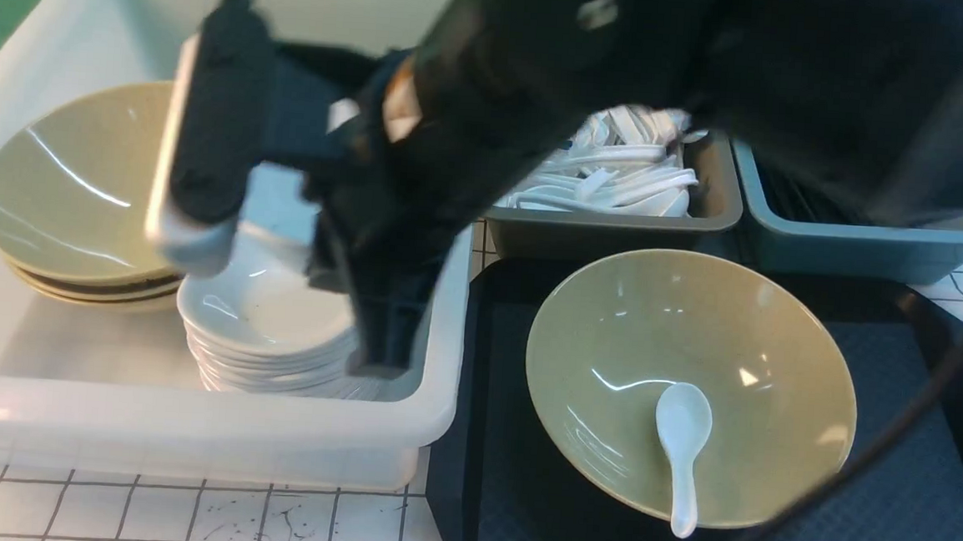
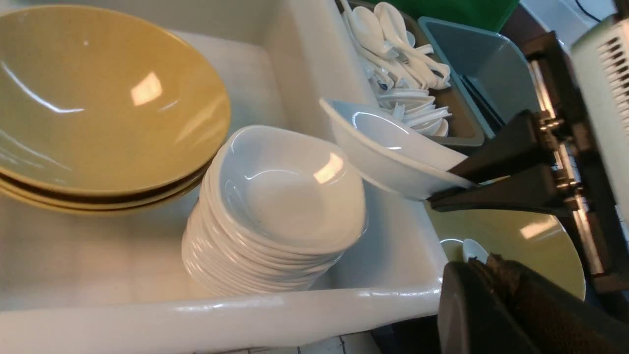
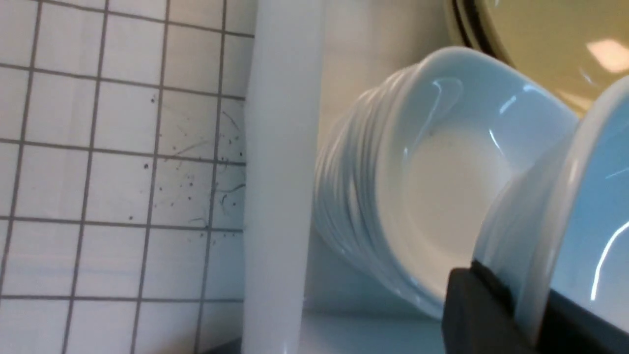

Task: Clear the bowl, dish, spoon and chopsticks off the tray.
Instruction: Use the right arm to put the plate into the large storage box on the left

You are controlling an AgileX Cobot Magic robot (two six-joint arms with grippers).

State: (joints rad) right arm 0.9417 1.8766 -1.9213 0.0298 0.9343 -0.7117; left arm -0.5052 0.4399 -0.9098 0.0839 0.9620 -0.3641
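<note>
— Right arm (image 1: 712,59), a big dark blur right up at the lens, reaching across to the white tub (image 1: 188,420). What's it got?

— The dish (image 2: 393,157). The right gripper (image 2: 442,189) has its fingers (image 2: 501,196) pinching the rim. The dish hangs tilted over the tub, just beside the stack of dishes (image 2: 280,211), not on it.

— So it's off the tray (image 1: 893,513) but not set down.

— Nearly done, I'd say. It wants lowering onto the stack and letting go.

— And the left gripper (image 2: 491,300)?

— A dark shape low in its own wrist view. Its fingers are pressed together, with nothing between them that I can see.

— What's left?

— The bowl (image 1: 737,336) sits on the tray with the spoon (image 1: 682,450) lying in it, handle over the near rim. Nothing is touching either. My guess is the spoon goes in the grey bin (image 1: 609,228) with the other spoons, and the bowl onto the olive bowls (image 1: 68,187) in the tub.

— Chopsticks?

— None on the part of the tray that shows. There's something dark in the blue bin (image 1: 868,236), but the arm hides most of it, so I can't tell.

— Halfway, then?

— Roughly, by my reckoning.
</note>
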